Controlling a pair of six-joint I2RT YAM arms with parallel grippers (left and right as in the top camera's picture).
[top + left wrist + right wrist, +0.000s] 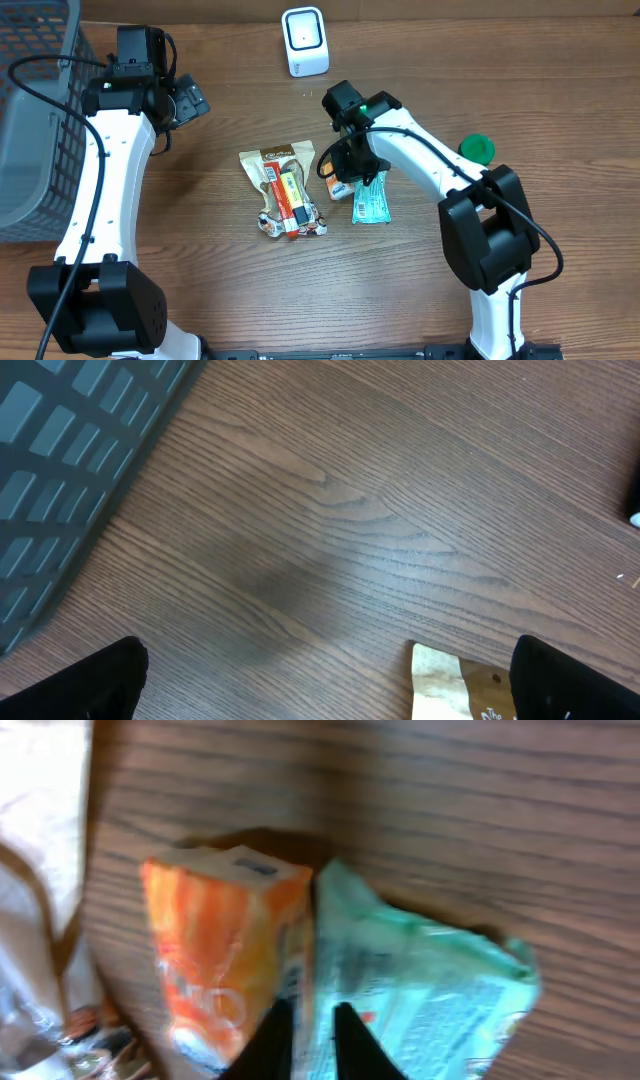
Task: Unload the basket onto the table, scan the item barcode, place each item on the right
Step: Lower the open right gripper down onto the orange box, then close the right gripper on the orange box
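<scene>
The right pincer is sitting over the seam where the orange carton is lying against the teal packet; its tips are standing almost together with a thin gap between them, and whether they are pinching either wrapper I cannot tell; both items are blurring, their print unreadable. From overhead the arm is covering part of the carton, mid-worktop, well apart from the white scanner. The left pincer is gaping wide above bare wood, only its tips showing at the frame's bottom corners; a corner of a tan snack bag is peeking in between them.
</scene>
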